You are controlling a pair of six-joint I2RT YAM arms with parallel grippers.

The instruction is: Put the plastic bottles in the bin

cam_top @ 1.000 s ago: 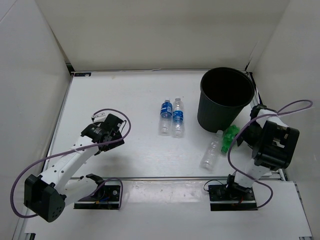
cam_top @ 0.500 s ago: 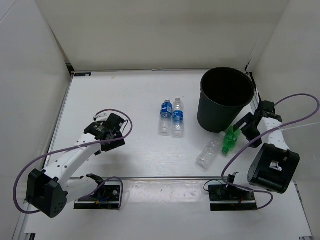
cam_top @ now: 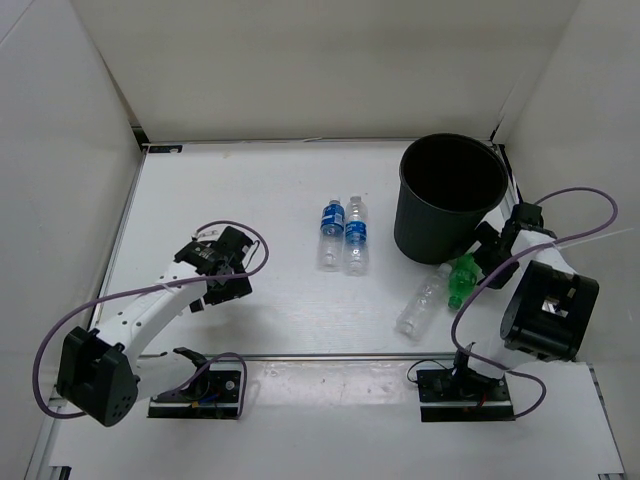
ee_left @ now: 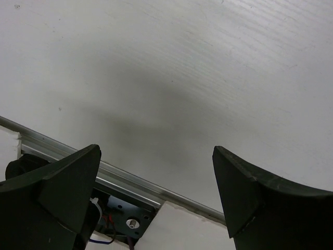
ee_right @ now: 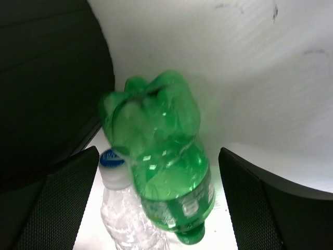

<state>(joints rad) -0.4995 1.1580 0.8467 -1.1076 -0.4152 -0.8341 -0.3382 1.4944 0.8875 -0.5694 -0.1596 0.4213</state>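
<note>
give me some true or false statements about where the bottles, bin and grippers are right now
1. The blue-labelled bottles lie side by side on the table, left of the bin. True.
2. The green bottle is inside the bin. False: it is outside, by the bin's base, between the open fingers of the right gripper.
3. The left gripper is shut on a bottle. False: it is open over bare table.
4. The plain clear bottle lies right beside the green bottle. True.

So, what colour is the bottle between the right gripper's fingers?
Green; the bottle shows best in the right wrist view.
</note>
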